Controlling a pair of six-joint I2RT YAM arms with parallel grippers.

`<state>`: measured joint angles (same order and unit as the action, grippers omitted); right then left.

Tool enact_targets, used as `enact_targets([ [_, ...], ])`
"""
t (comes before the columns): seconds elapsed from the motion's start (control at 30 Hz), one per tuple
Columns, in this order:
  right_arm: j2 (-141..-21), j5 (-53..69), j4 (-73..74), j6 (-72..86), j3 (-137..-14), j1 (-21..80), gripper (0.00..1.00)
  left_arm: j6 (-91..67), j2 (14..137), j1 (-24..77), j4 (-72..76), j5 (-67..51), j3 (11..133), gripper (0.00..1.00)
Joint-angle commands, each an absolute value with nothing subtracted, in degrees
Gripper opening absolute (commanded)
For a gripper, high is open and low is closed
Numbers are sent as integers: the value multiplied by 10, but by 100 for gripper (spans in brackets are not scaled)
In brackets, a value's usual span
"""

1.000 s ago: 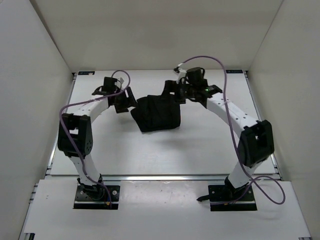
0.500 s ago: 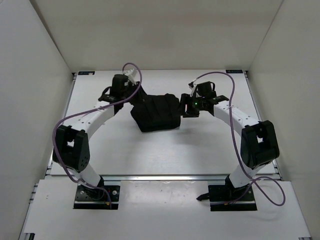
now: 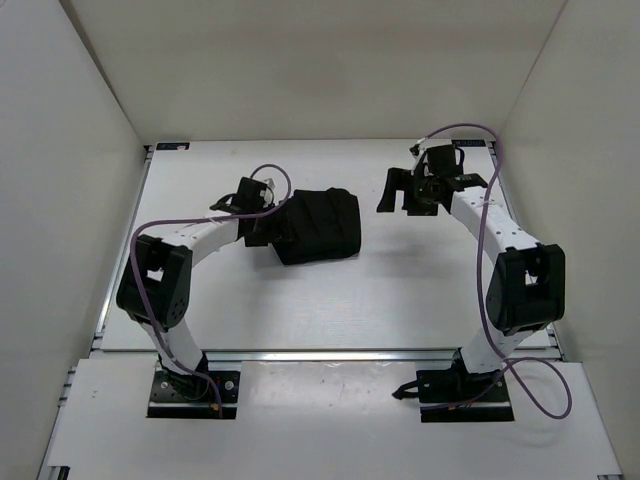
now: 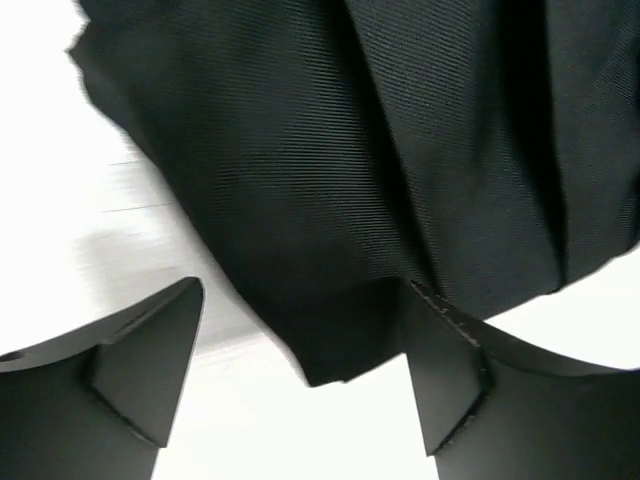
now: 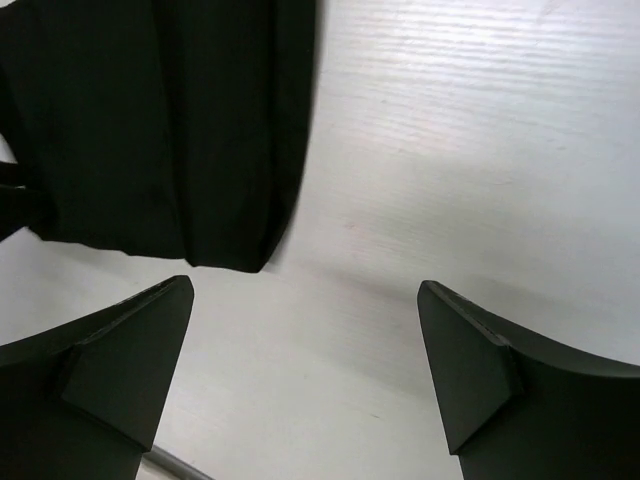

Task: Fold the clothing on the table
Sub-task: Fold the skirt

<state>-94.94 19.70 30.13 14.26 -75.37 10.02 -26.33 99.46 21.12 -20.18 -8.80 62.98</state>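
Black clothing lies folded on the table; left gripper, arm bent low, gapes wide at its edge; right gripper, also wide, hangs apart, arm outstretched.

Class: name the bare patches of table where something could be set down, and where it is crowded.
Widest: the table between the clothing and the near rail. Also the far strip behind the clothing, and the gap between it and the right gripper. Crowded: the clothing's left edge, where the left gripper sits, jaws open.
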Motion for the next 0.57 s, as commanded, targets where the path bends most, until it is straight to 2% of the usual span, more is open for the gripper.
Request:
enact_targets([
  [0.0, -940, 136, 336, 91, -781, 94, 92, -210, 936, 203, -258, -29, 681, 91],
  [0.17, -929, 153, 321, 83, -771, 88, 92, -194, 863, 178, -297, -34, 661, 99],
  [0.4, -941, 121, 329, 87, -749, 121, 92, -185, 742, 178, -315, -12, 546, 98],
  [0.53, -938, 98, 337, 91, -758, 141, 98, -194, 708, 176, -321, -24, 499, 99],
])
